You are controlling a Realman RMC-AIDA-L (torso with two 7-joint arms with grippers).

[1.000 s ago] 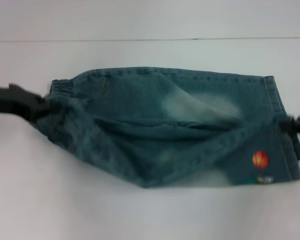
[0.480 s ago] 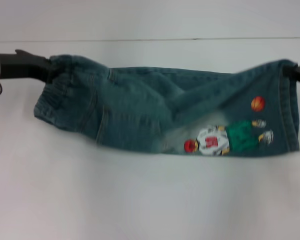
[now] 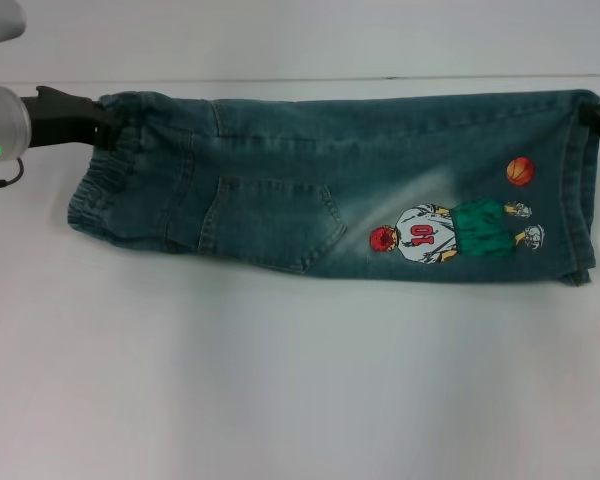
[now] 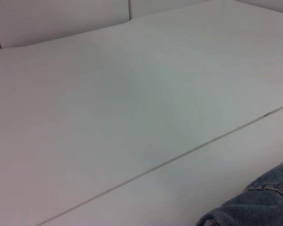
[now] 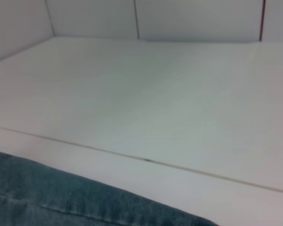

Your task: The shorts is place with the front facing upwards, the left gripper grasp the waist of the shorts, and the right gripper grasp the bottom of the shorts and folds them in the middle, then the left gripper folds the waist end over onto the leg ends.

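The shorts (image 3: 330,180) lie folded lengthwise in a long band across the table, with a back pocket (image 3: 275,225) and the cartoon player print (image 3: 450,232) facing up. My left gripper (image 3: 102,116), silver-wristed with a green light, is shut on the far corner of the puckered waist (image 3: 102,195) at the left. At the right edge of the head view, my right gripper (image 3: 592,112) pinches the far corner of the leg hems (image 3: 580,200). Each wrist view shows only a strip of denim, the shorts (image 4: 262,202) in one and the shorts (image 5: 61,200) in the other.
The white table (image 3: 300,380) stretches wide in front of the shorts. A thin seam line (image 3: 310,78) runs across just beyond them, with a pale wall (image 5: 179,19) farther back.
Both grippers have carried the held edge away from me along the table. The bunched, sagging shorts now lie flat, folded in half, with pocket and print showing fully.
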